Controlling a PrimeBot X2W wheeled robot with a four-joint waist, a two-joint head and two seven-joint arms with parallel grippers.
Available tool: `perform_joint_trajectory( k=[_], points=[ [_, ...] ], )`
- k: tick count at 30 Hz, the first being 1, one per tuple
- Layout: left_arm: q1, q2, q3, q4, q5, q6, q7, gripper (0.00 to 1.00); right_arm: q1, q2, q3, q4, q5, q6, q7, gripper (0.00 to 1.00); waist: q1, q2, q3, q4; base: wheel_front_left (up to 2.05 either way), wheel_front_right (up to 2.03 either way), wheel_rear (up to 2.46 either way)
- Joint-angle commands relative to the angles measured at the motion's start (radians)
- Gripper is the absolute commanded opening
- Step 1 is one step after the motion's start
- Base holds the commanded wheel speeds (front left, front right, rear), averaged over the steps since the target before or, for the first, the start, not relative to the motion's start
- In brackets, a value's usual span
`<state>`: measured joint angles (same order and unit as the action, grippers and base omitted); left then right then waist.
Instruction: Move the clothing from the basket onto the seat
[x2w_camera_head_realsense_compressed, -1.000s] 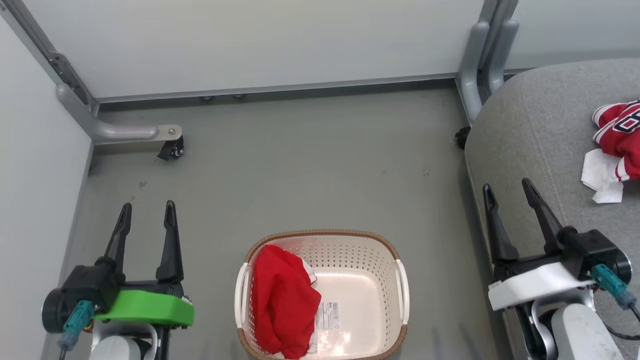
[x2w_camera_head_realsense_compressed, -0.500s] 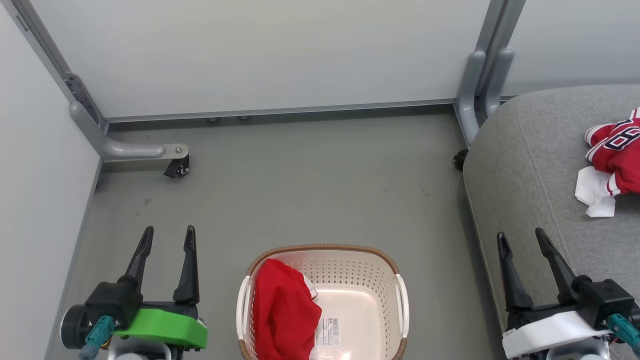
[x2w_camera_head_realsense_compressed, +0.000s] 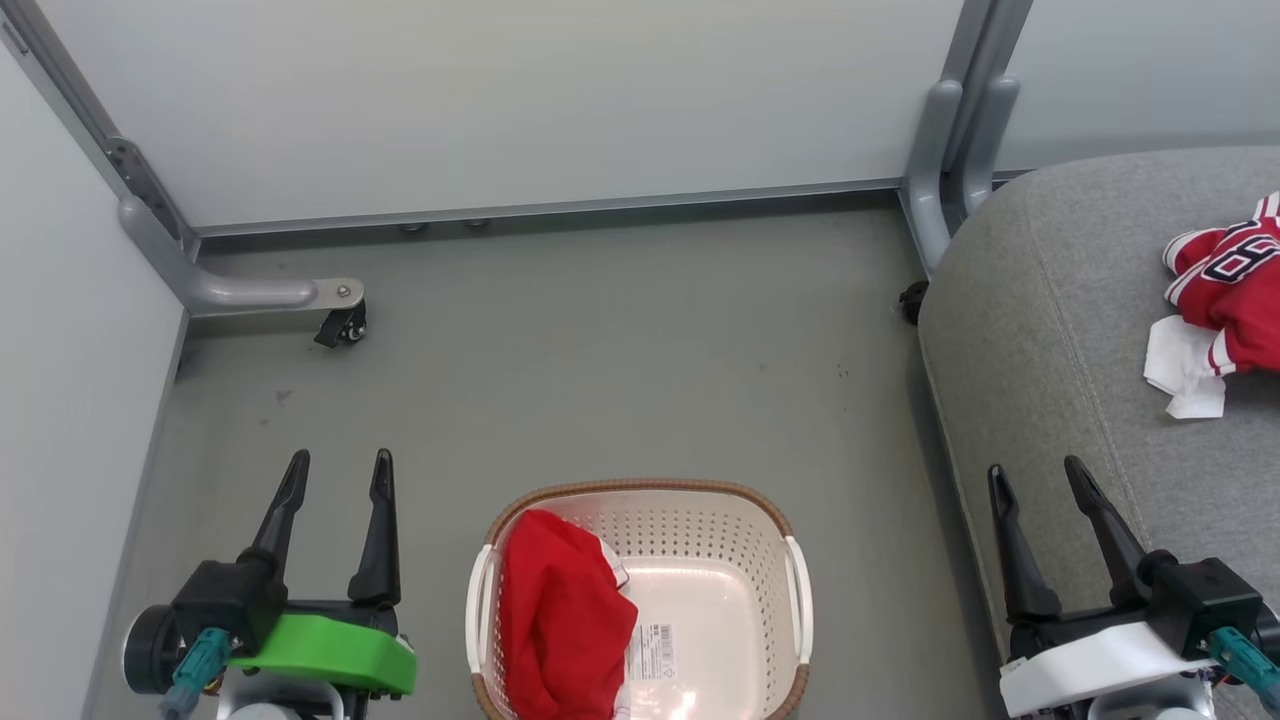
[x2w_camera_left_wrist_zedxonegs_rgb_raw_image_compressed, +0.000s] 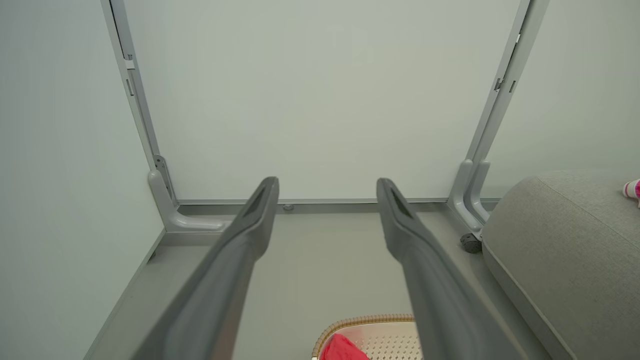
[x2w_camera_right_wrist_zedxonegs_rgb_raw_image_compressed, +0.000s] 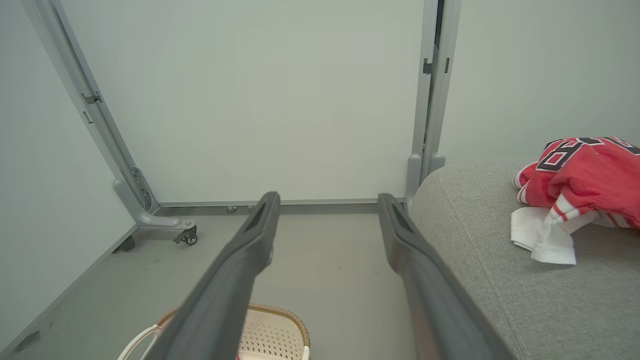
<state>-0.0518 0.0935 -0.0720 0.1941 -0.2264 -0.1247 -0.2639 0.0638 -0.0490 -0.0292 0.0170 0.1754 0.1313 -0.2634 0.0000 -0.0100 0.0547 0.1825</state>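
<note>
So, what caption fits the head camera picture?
Left fingers and right fingers open either side of the basket: one red garment inside, a jersey on the seat.

The basket stands on the floor between the two grippers, right of the left gripper and left of the right gripper. One garment lies inside it, on the side nearer to the left gripper. The seat extends ahead and to the right of the right gripper, and the jersey lies on it, well ahead of this gripper and further right.
</note>
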Motion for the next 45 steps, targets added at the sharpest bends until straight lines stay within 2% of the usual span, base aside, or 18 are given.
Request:
perform_joint_trajectory(
  k=[1,8,18,24,30,39,45],
  points=[
    [-0.016,0.0,0.001,0.001,0.008,-0.007,-0.001,1.0,-0.012,-0.003,0.001,0.001,0.001,-0.001,-0.002,1.0,0.0,0.01,0.003,-0.002,0.0,0.0,0.0],
    [-0.059,0.019,-0.031,0.012,0.01,-0.006,-0.001,1.0,-0.044,-0.003,0.015,0.0,-0.001,-0.001,-0.002,1.0,0.0,0.01,0.039,-0.019,0.0,0.0,0.0],
    [-0.276,0.117,-0.202,0.085,-0.056,-0.006,-0.001,1.0,-0.161,-0.003,0.074,-0.021,-0.022,-0.001,-0.002,1.0,0.0,0.01,0.182,-0.079,0.0,0.0,0.0],
    [-0.433,0.195,-0.354,0.21,-0.069,-0.006,-0.001,1.0,-0.269,-0.003,0.117,-0.039,-0.038,-0.001,-0.002,1.0,0.0,0.01,0.308,-0.131,0.0,0.0,0.0],
    [-0.559,0.248,-0.518,0.34,-0.1,-0.006,-0.001,1.0,-0.358,-0.003,0.149,-0.056,-0.046,-0.001,-0.002,1.0,0.0,0.01,0.424,-0.179,0.0,0.0,0.0],
    [-0.715,0.296,-0.824,0.549,-0.151,-0.005,-0.001,1.0,-0.477,-0.002,0.183,-0.082,-0.067,-0.001,-0.002,1.0,0.0,0.01,0.592,-0.233,0.0,0.0,0.0],
    [-0.806,0.305,-1.009,0.674,-0.202,-0.005,0.004,1.0,-0.533,-0.002,0.205,-0.101,-0.073,-0.001,-0.002,1.0,0.0,0.01,0.685,-0.266,0.0,0.0,0.0]
  ],
)
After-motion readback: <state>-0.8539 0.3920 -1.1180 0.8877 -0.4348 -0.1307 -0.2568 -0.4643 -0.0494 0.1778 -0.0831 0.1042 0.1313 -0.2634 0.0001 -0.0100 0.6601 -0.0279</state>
